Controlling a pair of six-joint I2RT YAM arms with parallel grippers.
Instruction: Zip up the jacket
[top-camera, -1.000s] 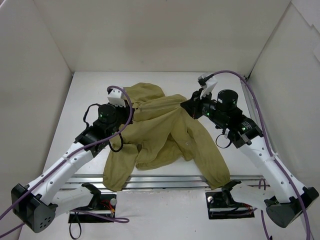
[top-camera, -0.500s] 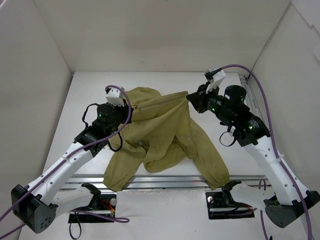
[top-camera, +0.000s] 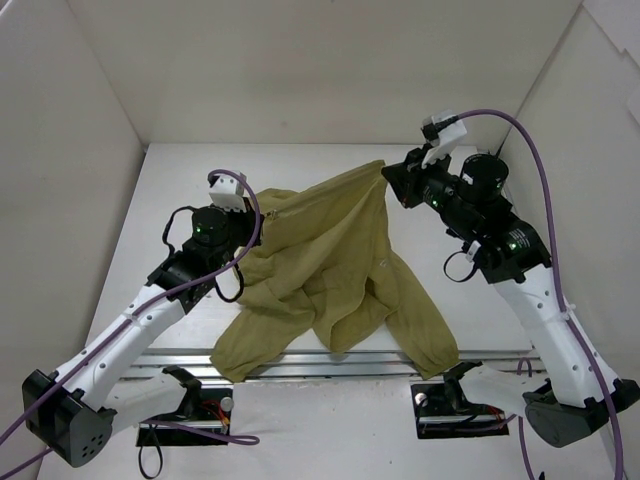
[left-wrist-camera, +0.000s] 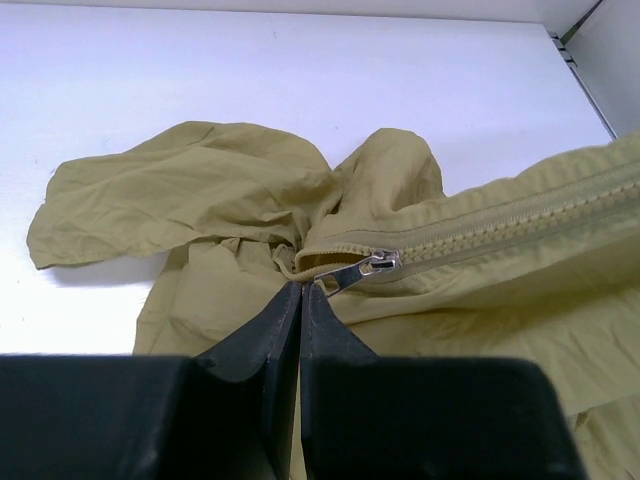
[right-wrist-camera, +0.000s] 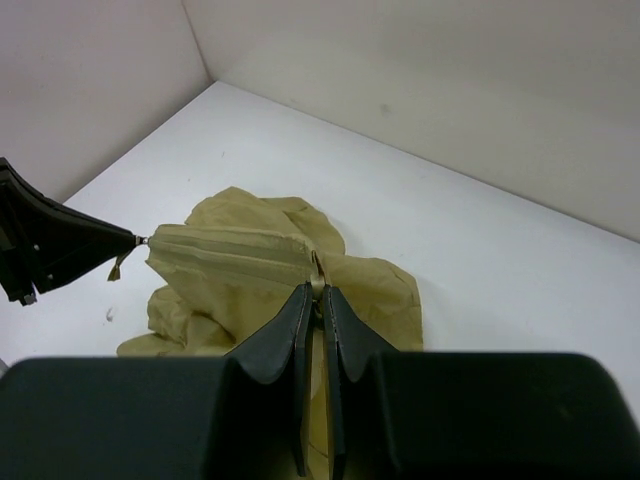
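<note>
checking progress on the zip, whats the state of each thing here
left gripper: shut on zipper pull
right gripper: shut on jacket fabric by the zipper
jacket: stretched between both grippers, rest draped on the table
zipper: teeth meshed along the stretch in view
zipper pull: pinched, slider at the end of the meshed teeth

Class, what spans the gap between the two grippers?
A strip of the jacket along its zipper, pulled taut from left gripper to right gripper; clearest in the right wrist view.
</note>
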